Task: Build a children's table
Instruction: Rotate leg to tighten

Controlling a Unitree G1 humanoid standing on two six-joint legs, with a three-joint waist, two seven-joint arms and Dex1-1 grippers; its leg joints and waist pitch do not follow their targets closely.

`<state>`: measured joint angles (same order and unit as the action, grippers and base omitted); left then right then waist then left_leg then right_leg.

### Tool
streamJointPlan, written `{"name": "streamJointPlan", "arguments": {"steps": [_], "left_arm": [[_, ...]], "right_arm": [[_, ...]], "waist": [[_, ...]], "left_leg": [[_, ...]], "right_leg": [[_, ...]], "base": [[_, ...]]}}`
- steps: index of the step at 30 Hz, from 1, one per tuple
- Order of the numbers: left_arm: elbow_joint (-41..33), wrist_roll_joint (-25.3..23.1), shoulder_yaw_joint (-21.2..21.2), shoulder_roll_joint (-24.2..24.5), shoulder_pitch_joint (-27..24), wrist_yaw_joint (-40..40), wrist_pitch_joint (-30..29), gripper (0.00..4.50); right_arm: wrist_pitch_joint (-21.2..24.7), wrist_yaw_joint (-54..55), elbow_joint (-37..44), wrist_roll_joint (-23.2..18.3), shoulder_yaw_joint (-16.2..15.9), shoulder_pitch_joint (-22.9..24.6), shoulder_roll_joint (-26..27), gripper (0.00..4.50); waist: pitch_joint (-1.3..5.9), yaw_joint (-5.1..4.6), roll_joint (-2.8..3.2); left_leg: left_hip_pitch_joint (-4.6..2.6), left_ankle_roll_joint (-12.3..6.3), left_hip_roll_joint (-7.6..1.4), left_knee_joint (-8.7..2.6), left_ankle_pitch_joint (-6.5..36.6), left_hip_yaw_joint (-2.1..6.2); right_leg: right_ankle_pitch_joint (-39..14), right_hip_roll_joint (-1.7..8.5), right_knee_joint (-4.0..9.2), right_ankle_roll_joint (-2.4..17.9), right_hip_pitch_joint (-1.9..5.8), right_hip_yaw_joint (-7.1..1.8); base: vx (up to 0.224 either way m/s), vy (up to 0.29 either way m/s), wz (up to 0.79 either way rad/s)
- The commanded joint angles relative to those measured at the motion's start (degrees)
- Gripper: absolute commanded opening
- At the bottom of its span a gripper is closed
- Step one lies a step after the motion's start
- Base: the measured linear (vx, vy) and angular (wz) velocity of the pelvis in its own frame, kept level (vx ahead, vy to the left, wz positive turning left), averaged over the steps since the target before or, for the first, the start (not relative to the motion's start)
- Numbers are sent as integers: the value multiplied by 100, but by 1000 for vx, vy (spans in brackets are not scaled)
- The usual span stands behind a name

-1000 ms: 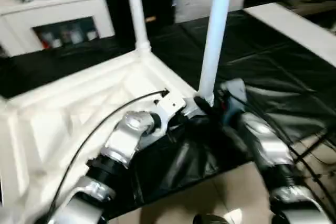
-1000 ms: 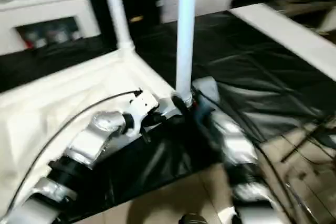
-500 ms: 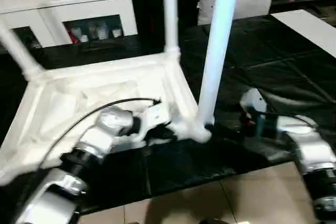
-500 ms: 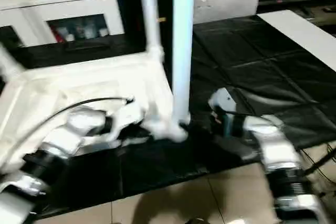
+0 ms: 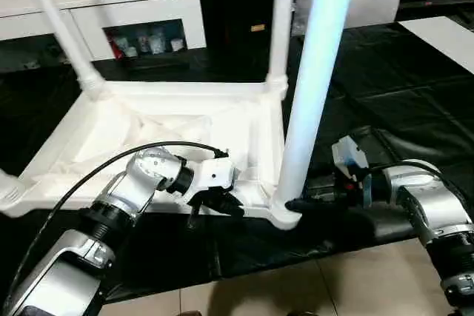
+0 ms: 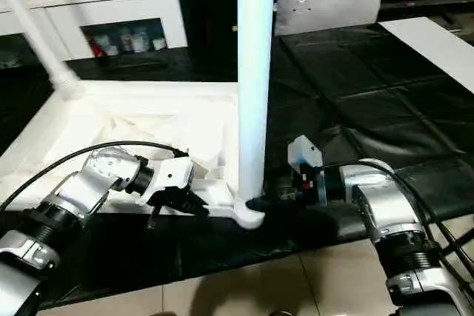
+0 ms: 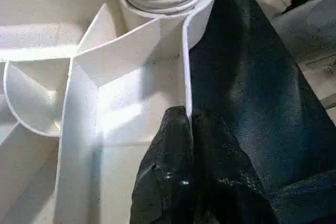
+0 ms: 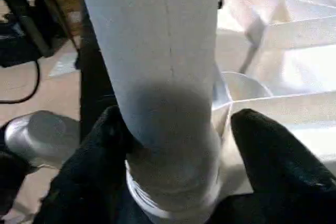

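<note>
The right gripper (image 8: 173, 145) now straddles the base of the nearest leg (image 5: 315, 94), its fingers (image 8: 268, 150) spread either side, having reached back in toward it. The left gripper (image 7: 185, 129) stays pinched shut on the near rim of the upturned table top (image 5: 185, 120) on the black mat (image 5: 385, 101). Three legs stand upright beyond, so a fourth seems nearly seated.

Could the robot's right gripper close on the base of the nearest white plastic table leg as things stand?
Probably yes: the right gripper already has a black finger on each side of the nearest white plastic table leg, and nothing lies between.
</note>
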<state>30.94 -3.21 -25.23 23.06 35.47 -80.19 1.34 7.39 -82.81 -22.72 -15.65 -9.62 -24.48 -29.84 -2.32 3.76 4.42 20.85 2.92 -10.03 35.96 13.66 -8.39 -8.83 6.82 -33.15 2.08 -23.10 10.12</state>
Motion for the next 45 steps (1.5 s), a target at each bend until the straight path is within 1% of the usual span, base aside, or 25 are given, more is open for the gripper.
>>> {"name": "streamJointPlan", "arguments": {"steps": [1, 2, 4, 10, 15, 16, 19, 20, 24, 26, 27, 28, 29, 30, 32, 33, 34, 35, 37, 38, 39, 41, 43, 44, 45], "left_arm": [[25, -87, -309, -45, -2, -320, 96, 0], [34, -88, -315, -46, -2, -328, 104, 0], [84, -94, -313, -57, 6, -356, 152, 0], [101, -85, -316, -45, -5, -393, 146, 0], [55, -26, -295, -40, -79, -442, 2, 0], [34, -1, -270, -51, -103, -417, -70, 0], [-26, 73, -192, -97, -164, -319, -231, 0], [-114, 113, -131, -136, -216, -203, -440, 0], [-482, 173, 87, -327, -388, 402, -1151, 0], [-828, 214, 353, -670, -505, 1219, -1927, 0], [-838, 215, 363, -685, -508, 1248, -1949, 0], [-965, 217, 466, -852, -542, 1588, -2214, 0], [-998, 219, 495, -908, -550, 1680, -2281, 0], [-1081, 210, 572, -1053, -571, 1930, -2453, 0], [-1194, 125, 730, -1391, -576, 2519, -2745, 0], [-1197, 118, 736, -1406, -575, 2545, -2755, 0], [-1176, 66, 803, -1543, -541, 2812, -2812, 0], [-1139, -8, 916, -1738, -487, 3224, -2920, 0], [-1107, -134, 1011, -1955, -422, 3727, -2999, 0], [-1103, -178, 1017, -2016, -401, 3861, -3007, 0], [-1103, -178, 1017, -2016, -401, 3861, -3007, 0], [-1097, -297, 923, -2008, -372, 3971, -2938, 0], [-1064, -329, 908, -1888, -382, 3924, -2843, 0], [-1066, -340, 897, -1823, -394, 3908, -2805, 0], [-1058, -348, 888, -1791, -397, 3883, -2778, 0]], "right_arm": [[53, -63, 122, -56, -40, -36, 11, 308], [79, -85, 125, -63, -50, -27, 28, 283], [106, -103, 136, -88, -73, -13, 55, 283], [236, -189, 193, -165, -110, 34, 65, 220], [360, -257, 325, -221, -136, 154, 44, 207], [380, -246, 348, -225, -125, 181, 50, 207], [473, -170, 413, -280, -74, 248, 82, 204], [562, -40, 498, -327, -20, 309, 134, 204], [804, 817, 670, -243, 133, 437, 454, 204], [1062, 2148, 501, 22, 332, 339, 1021, 204], [1063, 2194, 489, 31, 340, 332, 1042, 204], [1070, 2709, 366, 141, 427, 262, 1289, 204], [1071, 2843, 319, 175, 443, 235, 1351, 204], [1064, 3191, 203, 270, 480, 171, 1507, 204], [1042, 4039, -115, 486, 564, -5, 1868, 204], [1041, 4080, -131, 495, 569, -14, 1886, 204], [1042, 4471, -300, 550, 638, -113, 2036, 204], [1088, 5035, -528, 627, 788, -254, 2250, 204], [913, 5376, -775, 683, 925, -382, 2446, 204], [832, 5365, -803, 674, 945, -391, 2497, 238], [832, 5365, -803, 674, 945, -391, 2497, 238], [642, 5365, -770, 644, 992, -351, 2535, 272], [508, 5113, -664, 574, 1037, -256, 2415, 274], [428, 4986, -611, 537, 1062, -205, 2345, 280], [397, 4915, -577, 518, 1068, -176, 2303, 280]], "waist": [[390, -9, -121], [390, -9, -126], [394, -10, -126], [399, -2, -121], [392, -1, -126], [389, 2, -102], [381, 1, -107], [375, -5, -91], [334, -37, -112], [276, -128, -100], [276, -128, -100], [286, -255, -129], [272, -343, -125], [278, -395, -109], [282, -629, -87], [282, -629, -87], [287, -754, -100], [277, -847, -78], [291, -904, -83], [296, -925, -108], [302, -919, -103], [329, -913, -97], [350, -891, -95], [369, -851, -98], [382, -829, -95]], "left_leg": [[35, -702, -349, -440, 409, 43], [36, -674, -348, -445, 407, 47], [44, -682, -338, -439, 395, 42], [43, -687, -342, -435, 322, 43], [40, -655, -339, -443, 389, 38], [37, -642, -343, -445, 401, 39], [30, -608, -342, -457, 495, 40], [32, -595, -341, -464, 531, 43], [8, -468, -332, -502, 764, 41], [-19, -230, -306, -524, 960, 41], [-19, -230, -306, -524, 960, 41], [-9, -87, -226, -495, 1105, 51], [17, -104, -205, -486, 1273, 76], [-7, -113, -210, -482, 1357, 76], [43, -110, -205, -476, 1544, 121], [43, -110, -205, -476, 1544, 121], [39, -193, -177, -462, 1653, 124], [39, -207, -184, -462, 1685, 135], [49, -243, -179, -465, 1640, 146], [50, -295, -170, -453, 1618, 132], [48, -325, -170, -453, 1582, 131], [128, -454, -216, -478, 1290, 161], [127, -541, -244, -477, 1120, 167], [138, -677, -275, -470, 880, 163], [153, -720, -265, -455, 787, 159]], "right_leg": [[-1562, 335, 354, 821, 395, -410], [-1601, 331, 352, 799, 395, -412], [-1594, 331, 357, 789, 402, -412], [-1546, 328, 348, 791, 397, -412], [-1650, 327, 361, 764, 400, -412], [-1650, 326, 368, 769, 396, -413], [-1725, 324, 379, 765, 402, -411], [-1766, 320, 382, 757, 404, -409], [-2188, 323, 448, 633, 398, -407], [-2712, 314, 518, 482, 374, -374], [-2712, 314, 518, 482, 374, -374], [-3202, 311, 596, 200, 406, -296], [-3413, 303, 649, 42, 404, -252], [-3434, 303, 663, 20, 386, -251], [-3332, 291, 672, 34, 400, -193], [-3332, 291, 672, 34, 400, -193], [-3391, 289, 716, 4, 387, -178], [-3356, 294, 720, 66, 371, -174], [-3249, 289, 726, 93, 375, -175], [-3217, 296, 730, 126, 366, -184], [-3191, 300, 724, 142, 367, -195], [-2731, 310, 632, 291, 417, -247], [-2398, 318, 585, 405, 420, -280], [-1949, 315, 509, 620, 427, -320], [-1810, 320, 488, 671, 446, -327]], "base": [[0, 0, 0], [0, 0, 0], [0, 0, 0], [0, 0, 0], [0, 0, 0], [0, 0, 0], [0, 0, 0], [0, 0, 0], [0, 0, 0], [0, 0, 0], [0, 0, 0], [0, 0, 0], [0, 0, 0], [0, 0, 0], [0, 0, 0], [0, 0, 0], [0, 0, 0], [0, 0, 0], [0, 0, 0], [0, 0, 0], [0, 0, 0], [0, 0, 0], [0, 0, 0], [0, 0, 0], [0, 0, 0]]}}
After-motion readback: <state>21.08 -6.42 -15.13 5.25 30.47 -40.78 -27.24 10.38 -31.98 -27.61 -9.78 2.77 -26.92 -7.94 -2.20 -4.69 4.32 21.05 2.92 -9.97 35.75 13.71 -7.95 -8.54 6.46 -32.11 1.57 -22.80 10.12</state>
